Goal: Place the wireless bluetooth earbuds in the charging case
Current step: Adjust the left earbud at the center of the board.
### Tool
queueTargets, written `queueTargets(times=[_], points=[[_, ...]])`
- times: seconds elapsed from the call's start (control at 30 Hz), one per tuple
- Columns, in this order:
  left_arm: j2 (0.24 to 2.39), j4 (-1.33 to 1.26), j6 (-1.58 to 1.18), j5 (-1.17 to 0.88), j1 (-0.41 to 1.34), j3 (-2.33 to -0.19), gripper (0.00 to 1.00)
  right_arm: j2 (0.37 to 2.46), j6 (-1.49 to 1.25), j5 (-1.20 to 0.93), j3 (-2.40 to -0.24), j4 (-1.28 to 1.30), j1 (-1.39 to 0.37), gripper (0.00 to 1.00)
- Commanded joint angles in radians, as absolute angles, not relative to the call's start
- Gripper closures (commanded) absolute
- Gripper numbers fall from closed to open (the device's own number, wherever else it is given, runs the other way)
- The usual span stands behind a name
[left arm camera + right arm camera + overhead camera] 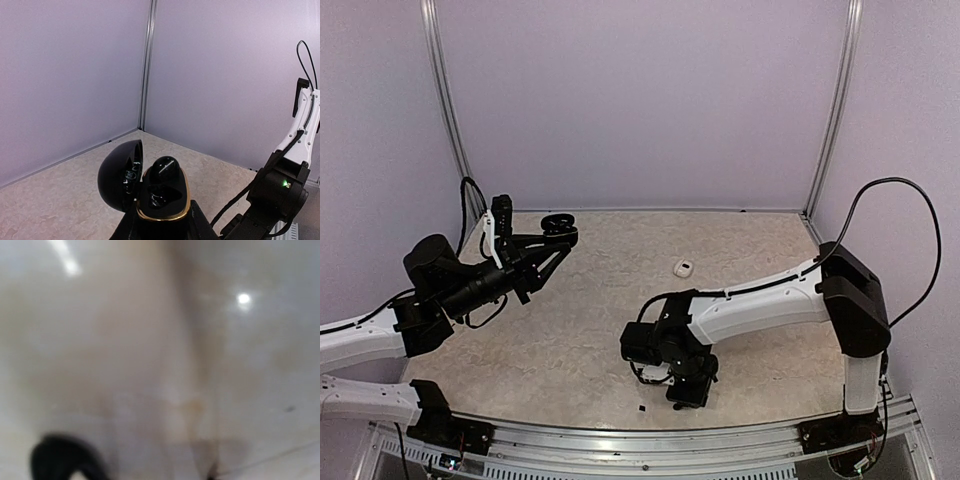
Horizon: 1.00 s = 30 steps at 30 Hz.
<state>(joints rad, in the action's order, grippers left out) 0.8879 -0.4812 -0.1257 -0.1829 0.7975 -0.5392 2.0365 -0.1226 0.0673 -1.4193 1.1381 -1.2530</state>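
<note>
Reading near to far, top view first. Right fingers (683, 392) are at the near bench (570, 340) edge, pointing straight down, with the tips at or just above the surface. The wrist hides their gap, so can't tell if they're wide or narrow. Right wrist view is no help: all blur, pale bench filling the shot, and one dark blob (60, 460) at 7 o'clock that I can't identify.

A tiny black speck (642, 408) lies on the bench at 8 o'clock of the right fingers, near them but not touching. It's too small to say whether it's a bud.

Mid bench, at 12 o'clock of the right fingers and well apart from them, there's a small white item (683, 267) lying alone. Its shape isn't readable.

Further out at 10 o'clock of that item, the left fingers (560, 238) are raised off the bench and closed narrow on the black case (557, 222), gripping it low on the base.

Left wrist view: the case is upright and gold-rimmed, with the lid (120, 175) swung open at 9 o'clock. One glossy black bud (165, 169) sits in the socket on the 12 o'clock side, its top standing proud of the rim. The near socket is dark and I can't tell what's in it. The right arm (280, 190) shows at 4 o'clock, with the enclosure walls behind.
</note>
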Motion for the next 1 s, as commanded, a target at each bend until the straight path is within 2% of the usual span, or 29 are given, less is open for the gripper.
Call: queueTargets(times=[0.0,0.4,0.7,0.97], points=[[0.87,-0.494,-0.116,-0.183,0.793,-0.548,0.95,2.026,-0.136,0.109,-1.4,1.141,-1.232,0.59],[0.874,-0.502,-0.115,-0.189,0.793,-0.548,0.95,2.04,-0.074,-0.038,-1.547,1.206,-1.316,0.59],[0.864,-0.495,-0.115,-0.186,0.793,-0.543,0.95,2.133,-0.109,-0.008,-1.665,1.251,-1.326,0.61],[0.858,-0.497,-0.114,-0.187,0.793,-0.541,0.95,2.174,-0.122,0.043,-1.704,1.275,-1.327,0.68]])
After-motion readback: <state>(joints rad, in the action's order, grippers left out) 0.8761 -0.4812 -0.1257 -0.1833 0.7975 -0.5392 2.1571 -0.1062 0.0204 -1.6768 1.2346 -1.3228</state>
